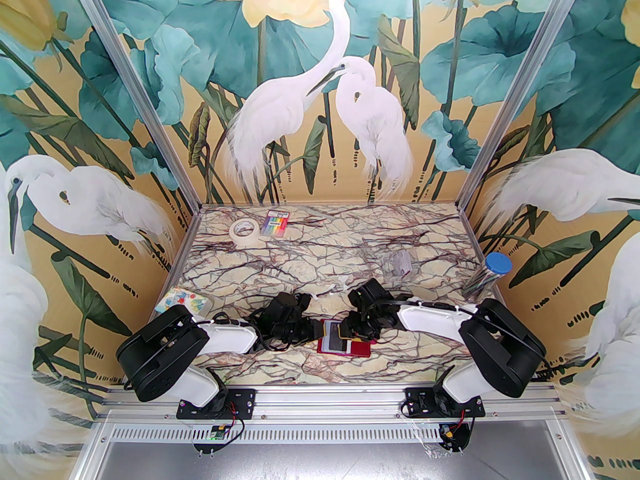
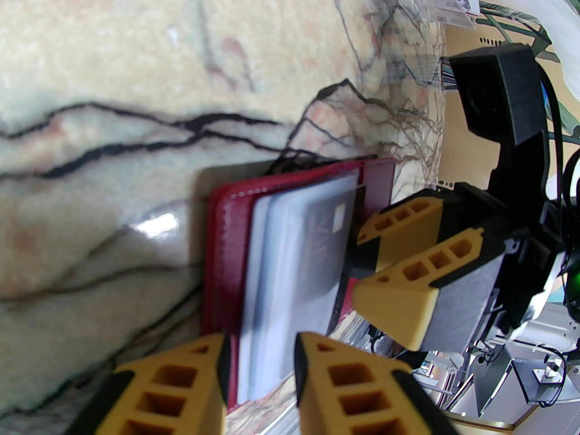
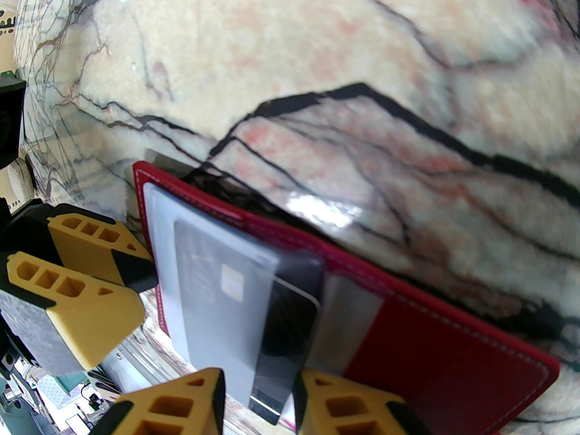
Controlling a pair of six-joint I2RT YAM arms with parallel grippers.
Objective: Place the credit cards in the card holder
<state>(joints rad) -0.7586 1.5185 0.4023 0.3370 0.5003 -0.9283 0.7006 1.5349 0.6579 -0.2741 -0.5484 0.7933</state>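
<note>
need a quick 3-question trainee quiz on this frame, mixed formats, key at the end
1. True or false: the dark red leather-look folding card holder lies shut on the marble-patterned table.
2. What sits near the table's right edge? A) a ceramic mug B) a clear plastic tube with a blue cap C) a stapler
3. Fill in: beside the pale grey plastic chip card in the card holder lies a ____ plastic card.
Key: 1 false, it lies open. 2 B. 3 black.
</note>
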